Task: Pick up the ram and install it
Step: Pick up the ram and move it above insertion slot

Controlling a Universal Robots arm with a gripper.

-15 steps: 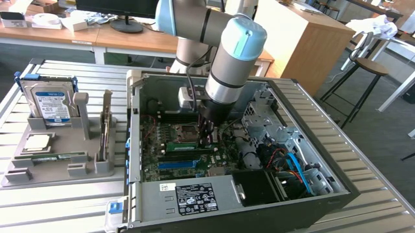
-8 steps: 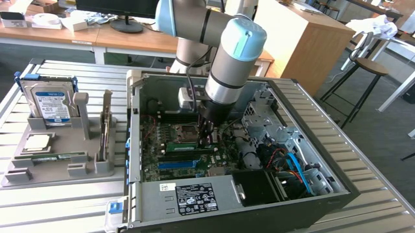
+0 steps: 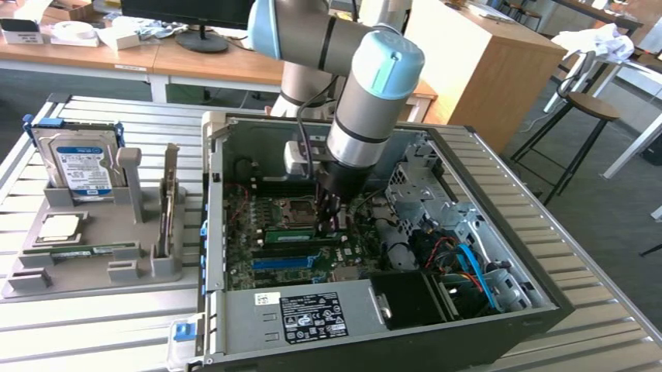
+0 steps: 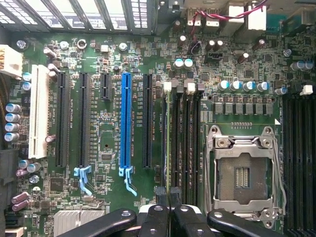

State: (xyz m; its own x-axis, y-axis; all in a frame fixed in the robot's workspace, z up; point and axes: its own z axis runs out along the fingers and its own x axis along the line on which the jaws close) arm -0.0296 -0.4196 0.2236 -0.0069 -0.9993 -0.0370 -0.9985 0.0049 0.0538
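The gripper [image 4: 169,193] is pinched narrow on the ram [image 3: 290,230], a thin green board standing on edge in a black motherboard slot right under its fingertips. Near the gripper are one long blue slot [image 4: 126,121], one white slot [image 4: 38,111] and one square metal processor socket [image 4: 243,170]. The white label [image 3: 313,316] on the silver power supply, well apart from the gripper, is too small to read.

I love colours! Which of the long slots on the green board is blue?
The blue slot is the single one of that colour: black slots flank it, and a white slot stands further off.
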